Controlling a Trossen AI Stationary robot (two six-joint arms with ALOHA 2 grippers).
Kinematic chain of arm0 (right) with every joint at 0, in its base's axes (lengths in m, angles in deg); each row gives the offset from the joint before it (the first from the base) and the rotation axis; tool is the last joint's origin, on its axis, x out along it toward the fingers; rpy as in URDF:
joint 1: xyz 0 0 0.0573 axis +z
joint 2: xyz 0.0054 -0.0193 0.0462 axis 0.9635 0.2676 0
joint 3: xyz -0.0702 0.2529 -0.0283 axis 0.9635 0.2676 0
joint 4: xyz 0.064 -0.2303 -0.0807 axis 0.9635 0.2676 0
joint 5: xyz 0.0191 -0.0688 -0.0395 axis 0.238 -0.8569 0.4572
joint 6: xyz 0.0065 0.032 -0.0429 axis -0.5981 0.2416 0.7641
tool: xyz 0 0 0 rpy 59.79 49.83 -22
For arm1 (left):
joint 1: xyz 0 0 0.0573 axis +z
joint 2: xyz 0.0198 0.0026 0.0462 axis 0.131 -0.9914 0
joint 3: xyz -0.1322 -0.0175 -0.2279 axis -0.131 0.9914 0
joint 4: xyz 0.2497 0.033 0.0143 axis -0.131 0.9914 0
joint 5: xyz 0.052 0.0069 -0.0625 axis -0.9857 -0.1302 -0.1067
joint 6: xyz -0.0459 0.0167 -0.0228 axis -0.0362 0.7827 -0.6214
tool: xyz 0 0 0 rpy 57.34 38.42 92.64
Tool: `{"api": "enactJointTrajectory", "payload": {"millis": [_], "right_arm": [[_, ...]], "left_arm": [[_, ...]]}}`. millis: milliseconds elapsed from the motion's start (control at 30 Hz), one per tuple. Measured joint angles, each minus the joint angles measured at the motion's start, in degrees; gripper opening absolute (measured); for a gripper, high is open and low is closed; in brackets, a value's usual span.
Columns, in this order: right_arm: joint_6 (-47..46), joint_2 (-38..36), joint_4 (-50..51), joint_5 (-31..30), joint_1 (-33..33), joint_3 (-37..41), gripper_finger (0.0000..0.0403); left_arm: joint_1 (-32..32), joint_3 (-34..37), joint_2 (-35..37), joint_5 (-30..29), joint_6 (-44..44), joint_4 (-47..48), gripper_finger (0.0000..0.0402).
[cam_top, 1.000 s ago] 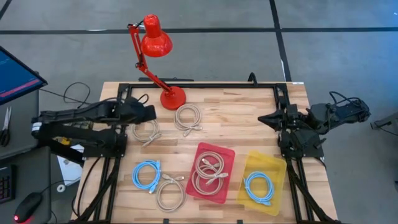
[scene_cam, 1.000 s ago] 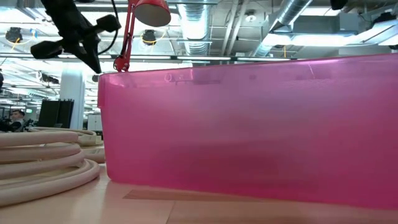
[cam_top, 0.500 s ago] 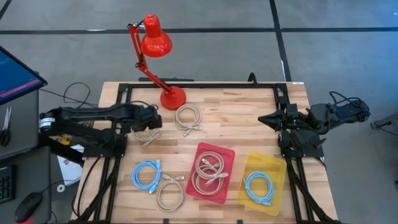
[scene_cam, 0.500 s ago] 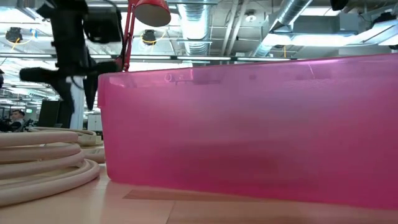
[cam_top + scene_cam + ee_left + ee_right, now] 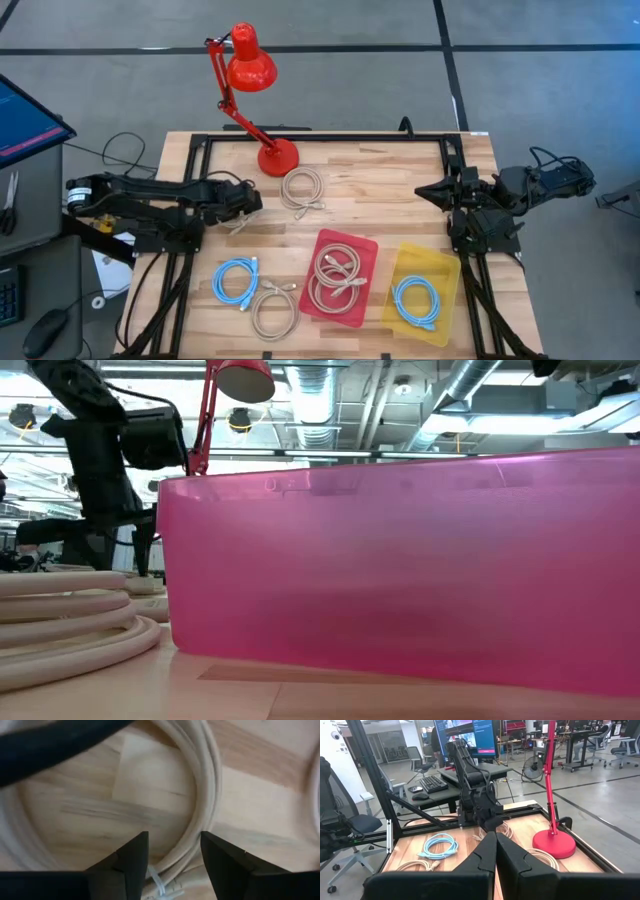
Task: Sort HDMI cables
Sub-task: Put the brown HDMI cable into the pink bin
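Bare wood between lamp [image 5: 262, 95] and bins [image 5: 343, 277]

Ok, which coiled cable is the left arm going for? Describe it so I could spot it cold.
Start at the red desk lamp standing on the wooden table. Two beige coiled cables lie just in front of its base; the target beige coiled cable is the one toward the left arm, mostly hidden under the left gripper, whose open jaws straddle its strands, unlike its uncovered neighbour.

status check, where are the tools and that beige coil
Left tool open, low over beige coil, one strand between its fingers, no grip yet. Right tool shut, parked at the table's right edge. Nothing in the way.
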Motion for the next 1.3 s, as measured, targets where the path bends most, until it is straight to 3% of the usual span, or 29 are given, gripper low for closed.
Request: {"api": "enactJointTrajectory", "payload": {"millis": [267,467,800,900,1067,1300], "right_arm": [[0.0,0.0,0.0,-0.21,-0.03,0.0,0.0],[0.0,0.0,0.0,-1.6,-0.03,0.0,0.0],[0.0,0.0,-0.02,-1.62,-0.03,0.0,0.0],[-0.01,0.0,-0.02,-1.62,-0.03,0.0,0.0],[0.0,0.0,-0.02,-1.62,-0.03,0.0,0.0],[-0.02,0.0,-0.03,-2.01,-0.03,0.0,0.0]], "left_arm": [[0.0,4.99,0.02,-2.82,-0.7,-14.36,0.0152],[-0.02,7.43,0.23,-3.08,-0.74,-17.04,0.0126],[-0.11,7.68,0.35,-3.58,1.15,-17.84,0.0015],[-0.28,7.77,1.16,-3.29,1.34,-18.15,0.0015],[-0.53,5.44,4.4,2.08,8.43,-18.62,0.0014],[-2.79,-2.05,8.92,0.07,16.15,-18.89,0.0014]]}}
